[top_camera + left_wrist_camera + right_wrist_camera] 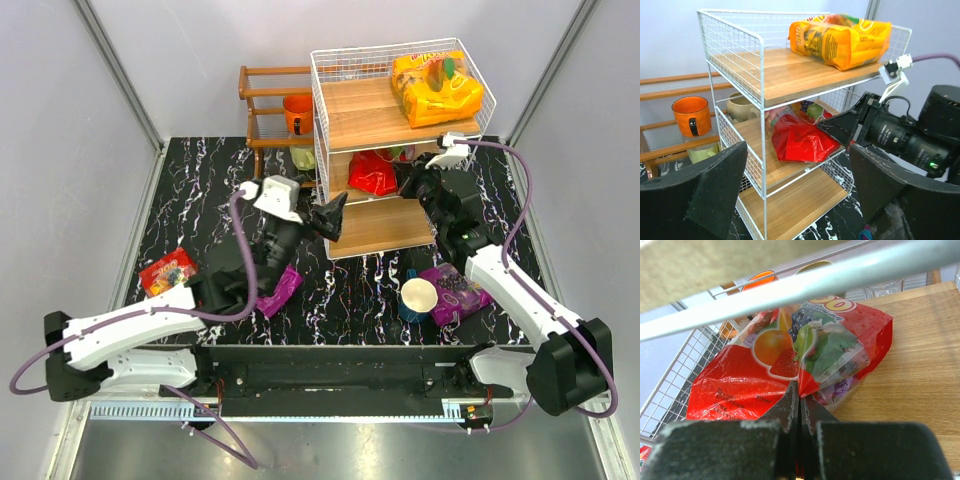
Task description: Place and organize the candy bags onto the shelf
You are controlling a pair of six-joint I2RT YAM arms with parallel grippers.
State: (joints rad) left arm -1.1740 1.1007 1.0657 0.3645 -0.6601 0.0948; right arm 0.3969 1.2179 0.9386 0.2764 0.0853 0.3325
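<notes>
The white wire shelf (318, 75) stands at the back. An orange-yellow candy bag (437, 88) lies on its top board. My right gripper (405, 178) reaches into the middle tier and is shut on the edge of a red candy bag (790, 365) lying on that board (920, 355). My left gripper (335, 215) is open and empty, hovering in front of the shelf's left side. In the left wrist view its fingers (715, 185) frame the shelf (762, 65) and the red bag (802, 140). Another red bag (168, 270) and two purple bags (280, 290) (455, 290) lie on the table.
A blue mug stands beside the right purple bag. A dark brown wooden rack (265, 95) with an orange mug (297, 112) stands left of the shelf. The bottom shelf board (800, 200) is bare.
</notes>
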